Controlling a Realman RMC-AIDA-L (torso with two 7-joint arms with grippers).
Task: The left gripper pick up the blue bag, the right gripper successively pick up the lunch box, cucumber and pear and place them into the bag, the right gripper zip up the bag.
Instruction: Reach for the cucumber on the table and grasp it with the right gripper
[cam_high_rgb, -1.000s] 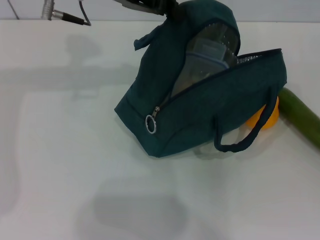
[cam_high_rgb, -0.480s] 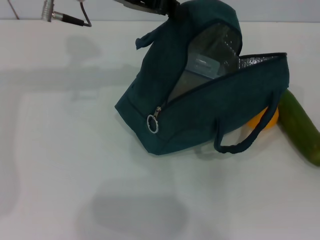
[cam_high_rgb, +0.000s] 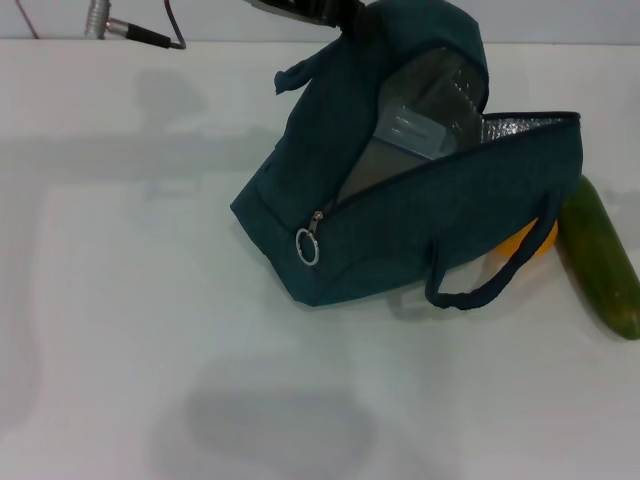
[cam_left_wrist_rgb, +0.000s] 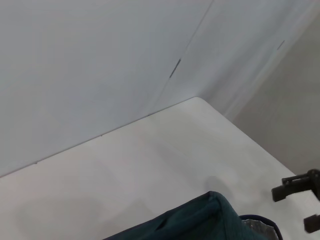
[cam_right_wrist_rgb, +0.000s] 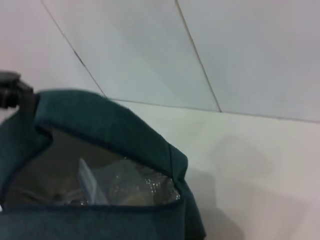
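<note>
The blue bag (cam_high_rgb: 400, 230) stands tilted on the white table (cam_high_rgb: 120, 300), its lid flap lifted and its zip open. My left gripper (cam_high_rgb: 305, 8) is at the top edge of the head view, shut on the flap. The clear lunch box (cam_high_rgb: 415, 130) lies inside the bag and also shows in the right wrist view (cam_right_wrist_rgb: 107, 185). The green cucumber (cam_high_rgb: 600, 260) lies on the table right of the bag. An orange-yellow pear (cam_high_rgb: 535, 240) peeks out behind the bag's handle. Two separate dark fingers of my right gripper (cam_left_wrist_rgb: 305, 202) show at the edge of the left wrist view, apart, holding nothing.
A metal zip pull ring (cam_high_rgb: 306, 246) hangs at the bag's front corner. A loose carry handle (cam_high_rgb: 480, 285) droops onto the table. A cable plug (cam_high_rgb: 130, 32) hangs at the back left. A pale wall (cam_left_wrist_rgb: 100, 60) rises behind the table.
The bag's mouth has widened and its right end has shifted right. The lunch box sits deeper inside. The cucumber has swung so that its near end now shows.
</note>
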